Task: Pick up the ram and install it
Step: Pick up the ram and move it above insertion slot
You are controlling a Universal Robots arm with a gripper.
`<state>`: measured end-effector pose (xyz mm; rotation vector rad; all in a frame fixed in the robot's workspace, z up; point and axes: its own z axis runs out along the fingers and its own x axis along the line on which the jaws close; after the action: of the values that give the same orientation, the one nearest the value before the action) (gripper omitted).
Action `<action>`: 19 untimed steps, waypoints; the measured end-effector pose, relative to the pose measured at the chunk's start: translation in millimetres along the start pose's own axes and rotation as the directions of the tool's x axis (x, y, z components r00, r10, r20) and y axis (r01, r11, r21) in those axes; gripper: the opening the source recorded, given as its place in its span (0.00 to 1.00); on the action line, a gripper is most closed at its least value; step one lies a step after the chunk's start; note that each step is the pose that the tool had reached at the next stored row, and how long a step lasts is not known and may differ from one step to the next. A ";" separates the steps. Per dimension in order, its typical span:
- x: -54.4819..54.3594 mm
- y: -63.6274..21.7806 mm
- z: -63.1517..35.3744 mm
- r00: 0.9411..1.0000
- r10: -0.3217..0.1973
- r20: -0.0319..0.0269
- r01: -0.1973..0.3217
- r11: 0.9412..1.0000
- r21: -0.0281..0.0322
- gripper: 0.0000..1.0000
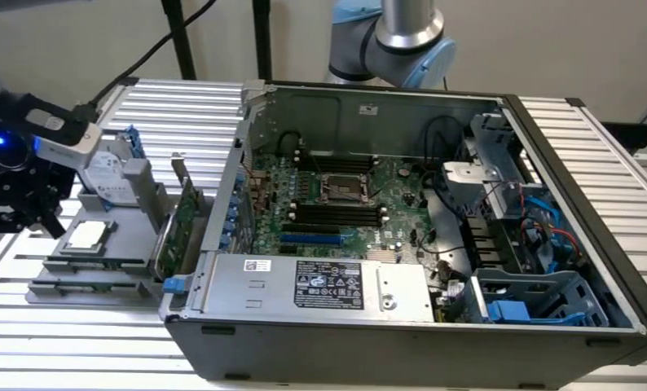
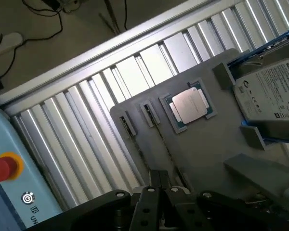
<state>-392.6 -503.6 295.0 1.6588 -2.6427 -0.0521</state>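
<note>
Gripper [image 2: 160, 185] hovers at the edge of the grey tray [image 2: 207, 147], near the processor chip [image 2: 189, 106] — clenched.

An open dark metal computer case [image 1: 411, 342] is sitting on a ribbed aluminium table [image 1: 73, 350]. Beside the case, a grey tray [image 1: 134, 232] is holding a square silver processor [image 1: 88, 236] and a boxy silver hard drive [image 1: 112, 183].

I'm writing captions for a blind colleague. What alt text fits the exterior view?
A robot's hand hovers over a grey tray of computer parts at the exterior view's left, beside an open computer case with its motherboard exposed. The tray holds a hard drive, a processor chip and an upright green card.
</note>
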 end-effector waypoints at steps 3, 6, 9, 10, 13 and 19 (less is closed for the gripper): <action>0.0 -0.1 2.2 0.998 -0.055 -0.002 0.055 0.998 0.000 0.00; 0.0 -0.2 4.4 0.994 -0.109 -0.004 0.109 0.994 0.000 0.00; 0.0 -0.3 6.7 0.986 -0.164 -0.006 0.164 0.986 0.000 0.00; 0.0 -0.3 7.5 0.983 -0.181 -0.007 0.181 0.983 0.000 0.00; 0.0 -0.4 9.7 0.972 -0.235 -0.009 0.235 0.972 0.000 0.00; 0.0 -0.6 14.1 0.942 -0.334 -0.013 0.334 0.942 0.000 0.00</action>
<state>-392.6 -503.6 280.9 2.0810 -2.3205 -0.0432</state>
